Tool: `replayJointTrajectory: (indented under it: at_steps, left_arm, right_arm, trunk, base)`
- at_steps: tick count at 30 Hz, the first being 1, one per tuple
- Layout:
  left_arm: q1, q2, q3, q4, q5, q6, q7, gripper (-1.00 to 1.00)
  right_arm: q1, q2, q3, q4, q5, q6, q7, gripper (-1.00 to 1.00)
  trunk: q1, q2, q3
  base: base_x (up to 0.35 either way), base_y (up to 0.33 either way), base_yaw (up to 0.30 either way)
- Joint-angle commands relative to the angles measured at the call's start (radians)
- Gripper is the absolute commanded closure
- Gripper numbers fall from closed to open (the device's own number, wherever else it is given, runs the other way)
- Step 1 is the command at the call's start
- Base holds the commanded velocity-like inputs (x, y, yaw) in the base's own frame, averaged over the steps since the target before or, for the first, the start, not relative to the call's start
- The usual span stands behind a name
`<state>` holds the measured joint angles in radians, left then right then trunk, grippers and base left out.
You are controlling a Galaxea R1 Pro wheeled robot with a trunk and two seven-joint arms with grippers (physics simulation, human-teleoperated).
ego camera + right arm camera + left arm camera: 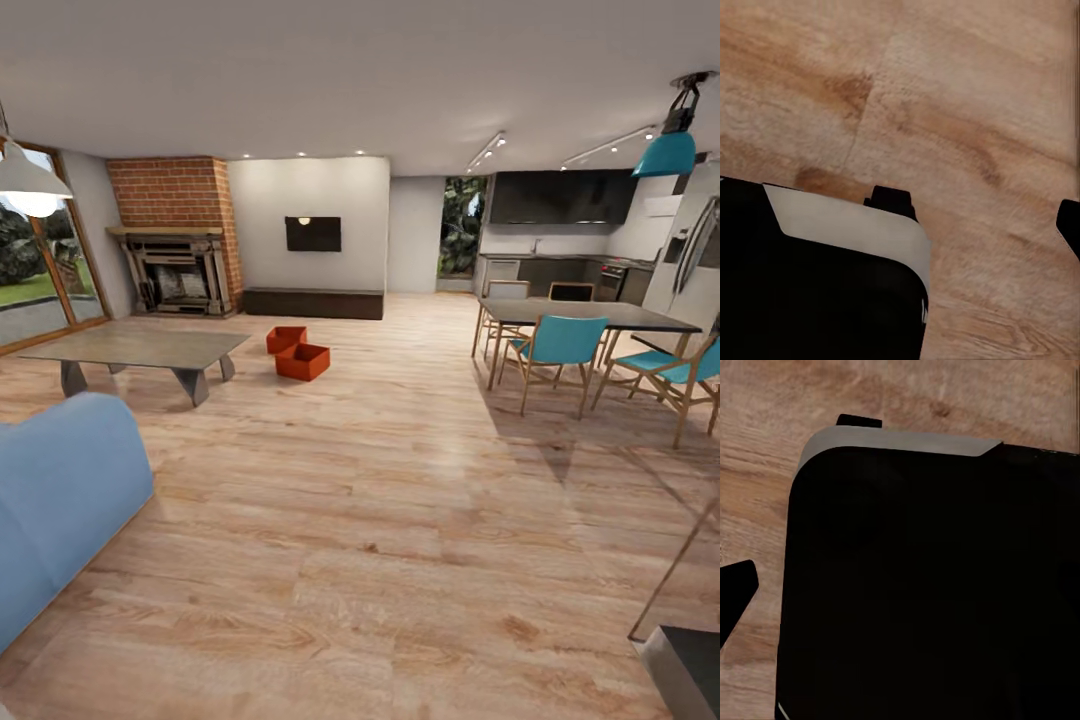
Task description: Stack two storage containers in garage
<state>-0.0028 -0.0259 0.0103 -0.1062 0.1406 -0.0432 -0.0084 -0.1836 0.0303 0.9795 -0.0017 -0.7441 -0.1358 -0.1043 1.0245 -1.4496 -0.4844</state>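
Looking from the head camera, the nearest thing is the rounded arm of the blue sofa (60, 490) at the left, standing on the light wood plank floor (380, 520). Further on is the low grey-topped table (135, 347) (its grey legs are splayed). Just beyond its right end the two storage containers (298, 353) sit on the planks, orange-red, open at the top and touching each other at one corner. At the right a dining table (590, 314) has teal chairs (560, 345) around it. Behind the containers are the red brick fireplace (178, 235) and the white wall with a dark screen (312, 233).

In each wrist view a black body with a grey edge covers much of the planks. The left pincer (802, 502) and the right pincer (979, 214) show only dark finger tips, well apart from each other, so both are spread and hold nothing. The containers lie far ahead of both pincers, well apart from them.
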Motion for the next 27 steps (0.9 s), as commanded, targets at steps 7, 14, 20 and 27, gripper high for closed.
replayJointTrajectory:
  at_steps: [7,14,20,27]
  left_arm:
    - [0.000,0.001,0.000,0.000,0.008,-0.002,-0.001,-1.00]
    - [0.000,0.001,0.000,0.000,0.008,-0.001,-0.001,-1.00]
    - [0.000,0.001,0.000,0.000,0.008,-0.001,-0.001,-1.00]
    - [0.000,0.001,0.000,0.000,0.008,-0.003,-0.001,-1.00]
  right_arm:
    - [0.000,0.000,0.008,0.000,-0.008,-0.001,-0.003,-1.00]
    - [0.000,0.001,0.008,0.000,-0.008,-0.001,-0.003,-1.00]
    - [0.000,0.001,0.009,0.000,-0.008,-0.001,-0.003,-1.00]
    - [0.000,0.002,0.008,0.000,-0.008,-0.001,-0.003,-1.00]
  trunk:
    - [0.001,0.000,-0.001]
    - [0.001,0.000,-0.001]
    - [0.001,0.000,-0.001]
    - [0.001,0.000,-0.001]
  base:
    - [0.322,0.000,-0.025]
    - [0.322,0.000,-0.001]
    - [0.322,0.000,0.000]
    - [0.322,0.000,0.000]
